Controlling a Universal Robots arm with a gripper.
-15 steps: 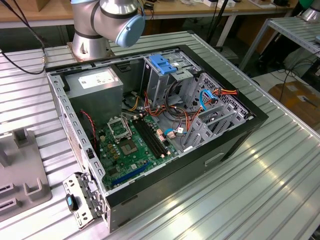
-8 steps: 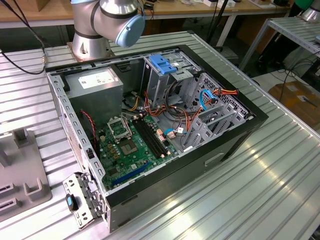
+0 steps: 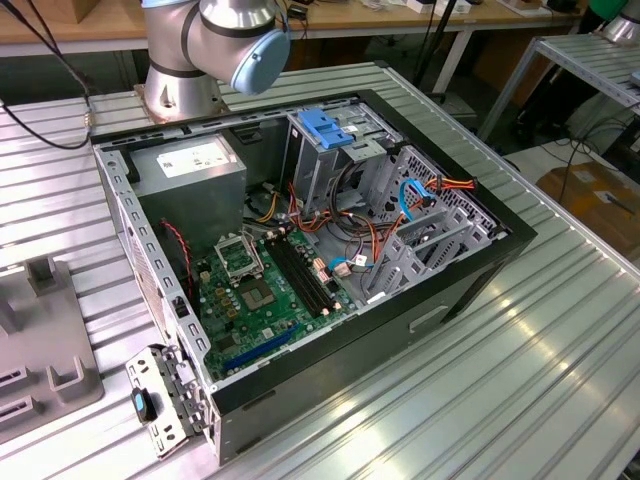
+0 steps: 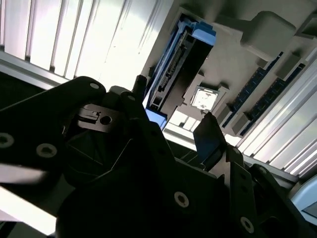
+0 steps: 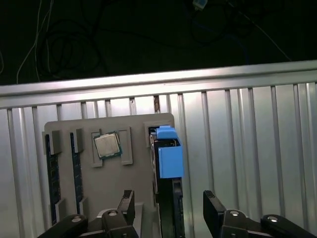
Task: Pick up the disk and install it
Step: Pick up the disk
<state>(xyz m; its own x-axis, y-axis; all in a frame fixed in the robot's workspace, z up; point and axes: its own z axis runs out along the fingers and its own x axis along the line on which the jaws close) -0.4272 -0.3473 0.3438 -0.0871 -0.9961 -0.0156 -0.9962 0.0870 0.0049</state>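
A ribbed aluminium worktop [image 3: 540, 380] carries everything here, with wooden benches and dark floor behind it. In the exterior view, a black open computer case [image 3: 455, 300] lies on its side towards the middle of the worktop, showing a green motherboard [image 3: 255, 290], a grey power-supply box with a white label [image 3: 190, 165] and a bare blue plastic bracket [image 3: 328, 128] on top of the drive cage. The silver and pale-blue robot arm [image 3: 235, 30] rises from the worktop's edge behind the case. In both wrist views we see a flat grey parts tray [image 5: 74, 125] [image 4: 233, 54] lying close to an edge of the worktop. It holds a square silver processor chip [image 5: 106, 145] [image 4: 201, 98], two dark memory sticks [image 5: 52, 178] [image 4: 247, 91] and the disk [image 5: 169, 158] [image 4: 181, 64], a grey-metal hard drive in a bright blue plastic rail frame, standing on edge in its slot at one end of the tray. The black gripper [image 5: 169, 202] [image 4: 173, 99] hangs over that slot with its fingers [image 5: 127, 202] spread wide and holding nothing. In the first wrist view the disk shows between them, with a gap on each side.
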